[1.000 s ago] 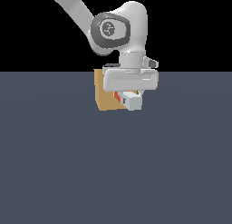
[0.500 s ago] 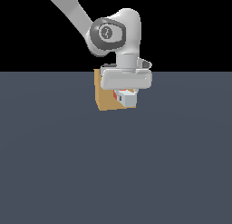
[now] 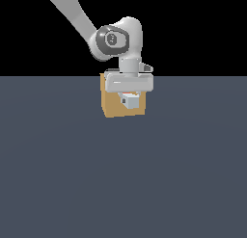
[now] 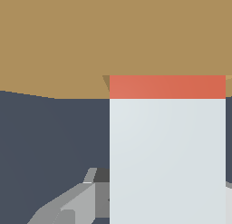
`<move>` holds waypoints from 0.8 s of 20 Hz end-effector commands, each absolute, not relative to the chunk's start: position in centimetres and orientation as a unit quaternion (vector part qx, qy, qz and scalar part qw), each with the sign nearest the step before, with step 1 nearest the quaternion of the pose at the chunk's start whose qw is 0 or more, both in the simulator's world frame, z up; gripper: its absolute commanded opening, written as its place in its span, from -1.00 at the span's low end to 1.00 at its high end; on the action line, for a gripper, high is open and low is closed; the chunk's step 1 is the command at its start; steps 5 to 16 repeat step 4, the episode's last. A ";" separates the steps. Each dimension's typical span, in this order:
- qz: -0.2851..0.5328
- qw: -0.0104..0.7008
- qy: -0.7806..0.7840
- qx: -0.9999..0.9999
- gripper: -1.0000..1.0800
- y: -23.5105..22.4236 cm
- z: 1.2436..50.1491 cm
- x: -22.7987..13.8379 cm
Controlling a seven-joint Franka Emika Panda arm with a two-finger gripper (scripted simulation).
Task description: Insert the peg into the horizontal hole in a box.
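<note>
At the box (image 4: 59,37) face, the peg (image 4: 167,155) points lengthwise straight into the hole (image 4: 107,81), orange end partly entered. The pincer (image 3: 129,98) clasps the peg's pale rear.

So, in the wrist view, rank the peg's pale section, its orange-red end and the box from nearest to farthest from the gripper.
1. The peg's pale section: beside the gripper fingers.
2. The orange-red end: beyond it, at the box face.
3. The box: farthest, filling the background.
</note>
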State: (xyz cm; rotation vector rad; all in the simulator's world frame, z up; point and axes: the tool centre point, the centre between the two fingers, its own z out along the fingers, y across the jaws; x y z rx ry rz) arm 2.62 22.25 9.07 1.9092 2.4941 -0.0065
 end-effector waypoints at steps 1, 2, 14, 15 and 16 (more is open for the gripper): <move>0.001 0.001 0.796 0.606 -1.00 23.3 9.3 2.6; 0.001 0.001 0.796 0.606 -1.00 23.3 9.3 2.6; 0.001 0.001 0.796 0.606 -1.00 23.2 9.3 2.7; 0.001 0.001 0.796 0.606 -1.00 23.2 9.3 2.7; 0.001 0.001 0.796 0.606 -1.00 23.2 9.3 2.7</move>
